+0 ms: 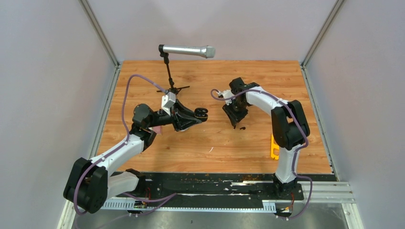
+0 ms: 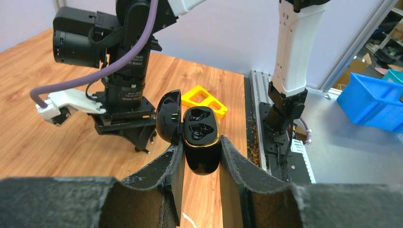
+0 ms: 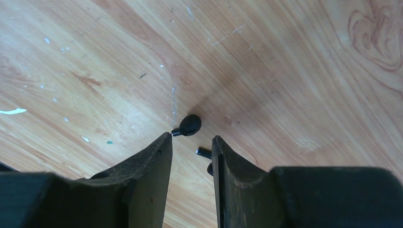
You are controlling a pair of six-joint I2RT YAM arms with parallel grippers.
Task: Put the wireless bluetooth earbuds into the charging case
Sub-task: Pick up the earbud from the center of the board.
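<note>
My left gripper (image 1: 197,116) is shut on a glossy black charging case (image 1: 201,112) and holds it above the table. In the left wrist view the case (image 2: 202,142) sits between my fingers with its lid (image 2: 168,116) swung open to the left and two dark wells showing. My right gripper (image 1: 236,122) points down, open, just over the table. In the right wrist view a black earbud (image 3: 190,125) lies just past my fingertips, and a second black bud (image 3: 203,152) is partly hidden by my right finger (image 3: 223,161). They show as small dark specks (image 1: 242,128). No white earbuds are in view.
A microphone (image 1: 187,50) on a small tripod stands at the back centre. A yellow plastic piece (image 1: 274,147) lies by the right arm's base, also in the left wrist view (image 2: 204,100). A pink item (image 1: 157,130) lies under the left arm.
</note>
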